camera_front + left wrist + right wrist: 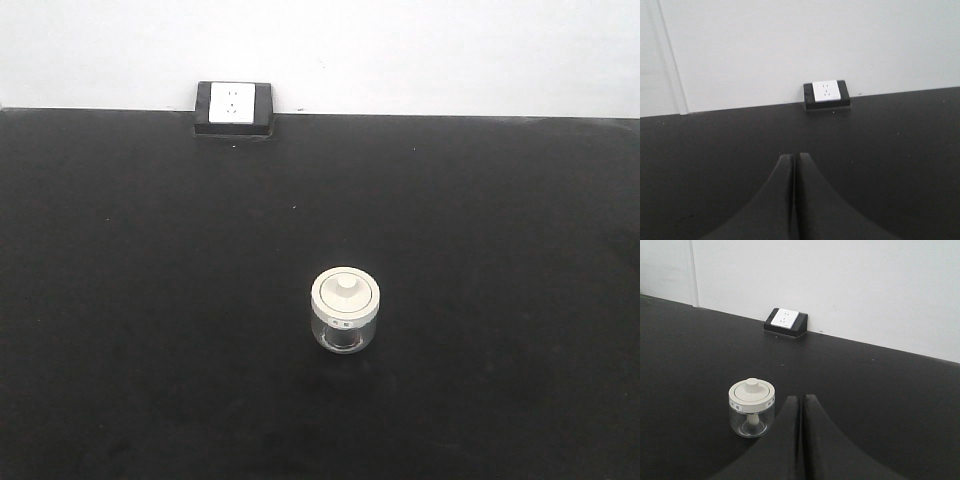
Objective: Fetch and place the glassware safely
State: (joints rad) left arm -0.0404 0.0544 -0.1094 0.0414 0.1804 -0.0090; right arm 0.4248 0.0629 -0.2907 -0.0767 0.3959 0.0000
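Pressing its two dark fingers together with nothing between them, the right claw (801, 399) hangs low over the black desk (880, 390). Well ahead of it, at about nine o'clock in the right wrist view, stands the glass jar (751, 408), upright, its cream-white lid (751, 391) seated with the knob on top and a small label on the rim. The left claw (793, 158) is likewise pinched narrow and empty, over bare desk. Farther off, at twelve o'clock against the white wall (400, 50), a black socket block (234, 108) with a white face rests on the desk's far edge, well apart from the jar.
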